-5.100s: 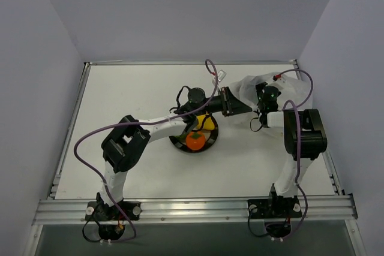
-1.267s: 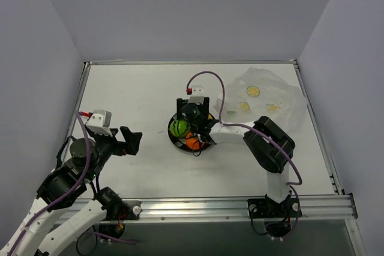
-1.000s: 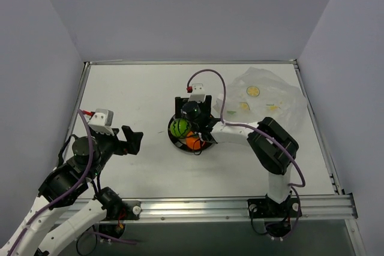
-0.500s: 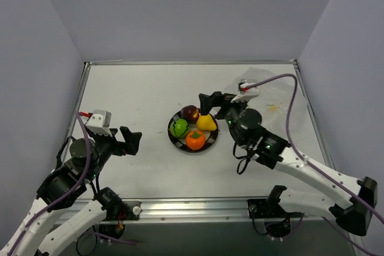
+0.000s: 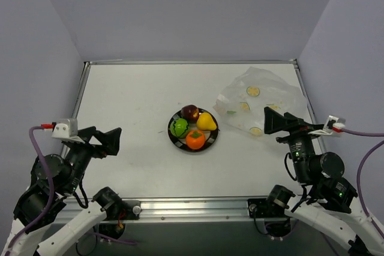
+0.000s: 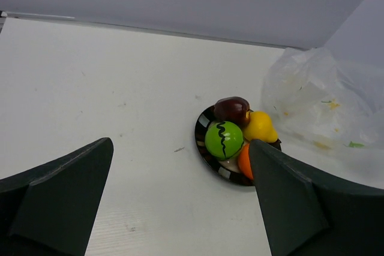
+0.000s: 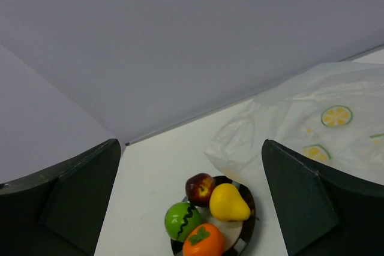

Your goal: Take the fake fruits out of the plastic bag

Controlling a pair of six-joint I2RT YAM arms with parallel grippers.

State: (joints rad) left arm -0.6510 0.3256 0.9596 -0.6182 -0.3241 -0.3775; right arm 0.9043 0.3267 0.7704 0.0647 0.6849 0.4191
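The worktop (image 5: 132, 94) has no arm reaching over it now. A second ago the right arm stretched across the plate; it has since drawn back to the lower right of the top view, mirroring the left arm at lower left. The right end effector (image 5: 273, 122) and left end effector (image 5: 103, 139) both stand spread wide, holding nothing. The plastic bag (image 5: 264, 95) lies slack and flattened at upper right, with only its printed spots showing. Just left of it, the plate (image 5: 173, 138) carries the fake fruits bunched together: green ball (image 5: 179, 127), yellow piece (image 5: 206, 122), orange piece (image 5: 194, 139) and dark red piece (image 5: 190, 112). The emptying looks finished.
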